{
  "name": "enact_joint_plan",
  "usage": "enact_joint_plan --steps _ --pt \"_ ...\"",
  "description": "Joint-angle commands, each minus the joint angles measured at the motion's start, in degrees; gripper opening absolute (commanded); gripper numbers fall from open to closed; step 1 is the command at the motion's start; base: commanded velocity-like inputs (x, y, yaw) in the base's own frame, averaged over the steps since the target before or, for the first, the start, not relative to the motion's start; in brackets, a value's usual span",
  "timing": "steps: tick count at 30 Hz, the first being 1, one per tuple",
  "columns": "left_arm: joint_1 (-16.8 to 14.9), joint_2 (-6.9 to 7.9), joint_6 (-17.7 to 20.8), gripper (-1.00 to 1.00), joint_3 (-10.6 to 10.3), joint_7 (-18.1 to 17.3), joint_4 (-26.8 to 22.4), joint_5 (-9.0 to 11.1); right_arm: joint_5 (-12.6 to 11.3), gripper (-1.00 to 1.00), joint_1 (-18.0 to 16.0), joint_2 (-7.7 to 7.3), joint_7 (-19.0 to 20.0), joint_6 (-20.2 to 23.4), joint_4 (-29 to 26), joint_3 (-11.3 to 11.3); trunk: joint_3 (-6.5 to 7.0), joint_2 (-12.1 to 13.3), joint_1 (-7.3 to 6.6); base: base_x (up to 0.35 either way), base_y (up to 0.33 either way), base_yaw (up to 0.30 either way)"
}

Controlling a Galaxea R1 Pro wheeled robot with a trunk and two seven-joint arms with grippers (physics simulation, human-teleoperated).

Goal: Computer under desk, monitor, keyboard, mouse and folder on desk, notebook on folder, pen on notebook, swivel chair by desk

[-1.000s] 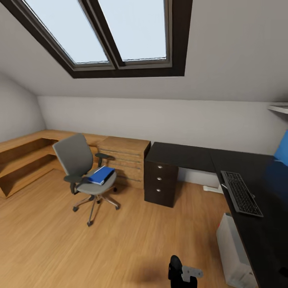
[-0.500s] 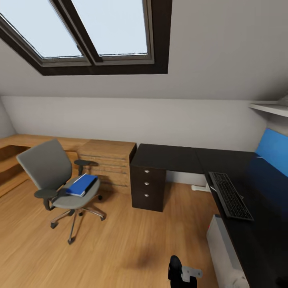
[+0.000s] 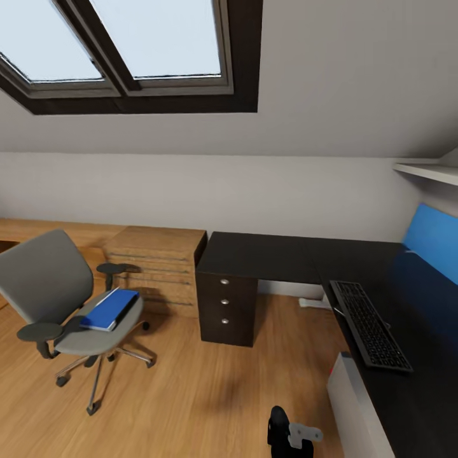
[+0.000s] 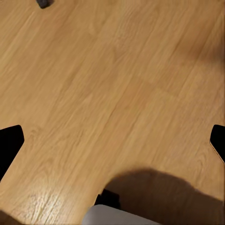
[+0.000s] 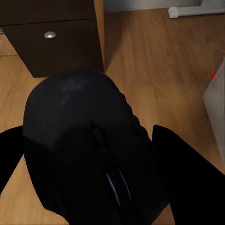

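The swivel chair (image 3: 48, 286) with grey seat stands on the floor at the left, apart from the desk (image 3: 267, 254). The blue folder (image 3: 109, 309) lies on its seat. The black keyboard (image 3: 370, 324) lies on the desk's right wing. In the right wrist view a black mouse (image 5: 79, 131) sits between the black fingers of my right gripper (image 5: 98, 164), which is shut on it. That gripper's end shows low in the head view (image 3: 289, 436). My left gripper (image 4: 112, 140) hangs open over bare floor, its fingertips (image 4: 9, 145) at the picture's edges.
A pale white slab with a small red spot (image 3: 350, 401) stands under the desk's right wing. A blue panel (image 3: 432, 245) rises at the desk's far right. A light wooden shelf unit (image 3: 156, 267) runs along the wall left of the black drawers (image 3: 226, 302). Open wooden floor lies ahead.
The whole head view has swung to the right, so the chair and shelf unit sit further left in the picture. The right gripper's end keeps its place in the view, still holding the mouse.
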Motion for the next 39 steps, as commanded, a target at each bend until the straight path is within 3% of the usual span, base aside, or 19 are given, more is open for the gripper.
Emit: enact_joint_plan --steps 1,3,4,5,6,7,10,12,14,18,22,31,38,39 --pt "-0.04 0.07 -0.17 1.0 -0.48 0.36 0.0 0.25 -0.42 -1.0 -0.08 0.03 -0.21 -0.23 0.12 0.51 -0.09 -0.06 0.04 0.321 0.0 -0.003" --pt "-0.04 0.02 -0.02 1.0 -0.68 0.3 -1.7 0.18 -0.35 -1.0 -0.08 0.04 -0.16 -0.34 -0.01 0.69 -0.09 -0.06 0.04 0.321 0.0 -0.001" --pt "-0.04 -0.14 0.63 1.0 -0.71 0.32 -8.3 0.13 -0.32 -1.0 -0.14 0.09 -0.18 -0.2 -1.87 0.7 -0.1 -0.06 0.04 0.321 0.0 0.0" --pt "-0.04 -0.12 22.44 1.0 -0.63 0.82 -36.4 -0.73 -0.36 -1.0 -0.27 -0.16 -0.9 16.27 -27.47 0.41 -0.1 -0.06 0.04 0.323 0.0 0.0" --pt "-0.04 -0.1 25.73 1.0 -0.61 0.88 -40.96 -0.75 -0.35 -1.0 -0.34 -0.25 -1.03 21.77 -32.12 0.38 -0.1 -0.06 0.04 0.323 0.0 0.0" --pt "-0.04 -0.09 30.17 1.0 -0.55 0.93 -47.22 -0.78 -0.36 -1.0 -0.54 -0.33 -1.3 30.08 -38.55 0.32 -0.1 -0.06 0.04 0.323 0.0 0.0" --pt "-0.05 -0.11 36.43 1.0 -0.51 1.06 -53.58 -0.75 -0.63 -1.0 -2.6 -0.32 -1.51 42.64 -46.96 0.2 -0.1 -0.06 0.04 0.323 0.0 0.0" --pt "-0.8 -0.25 39.27 1.0 -0.49 1.12 -55.55 -0.65 -1.55 -1.0 -6.75 -0.17 -1.56 50.14 -49.89 0.13 -0.1 -0.06 0.04 0.323 0.0 0.0" --pt "-1.96 -0.27 40.26 1.0 -0.46 1.07 -56.43 -0.59 -3.2 -1.0 -10.13 -0.12 -1.7 54.19 -50.69 0.1 -0.1 -0.06 0.04 0.323 0.0 0.0" --pt "-3.58 -0.34 41.17 1.0 0.4 0.96 -57.21 -0.41 -10.58 -1.0 -14.28 -0.21 -2.97 61.15 -52.56 0.03 -0.1 -0.06 0.04 0.323 0.0 0.0" --pt "-3.78 -0.44 41.01 1.0 0.63 1.01 -54.25 -0.56 -12.5 -1.0 -14.77 -0.73 -4.94 60.97 -51.07 0.04 -0.1 -0.06 0.04 0.323 0.0 0.0" --pt "-3.83 -0.48 40.99 1.0 0.88 0.75 -51.77 -0.71 -13.0 -1.0 -13.14 -0.73 -4.9 60.71 -51.31 0.61 -0.1 -0.06 0.04 0.325 0.0 0.0" --pt "-3.83 -0.52 41.05 1.0 0.78 0.73 -51.77 -0.7 -13.1 -1.0 -12.76 -0.75 -5.16 60.96 -53.88 0.63 -0.1 -0.06 0.04 0.325 0.0 0.0" --pt "-3.84 -0.57 41.05 1.0 0.68 0.83 -51.64 -0.71 -13.14 -1.0 -11.55 -0.69 -5.21 60.88 -56.5 1.26 -0.1 -0.06 0.04 0.325 0.0 0.0"
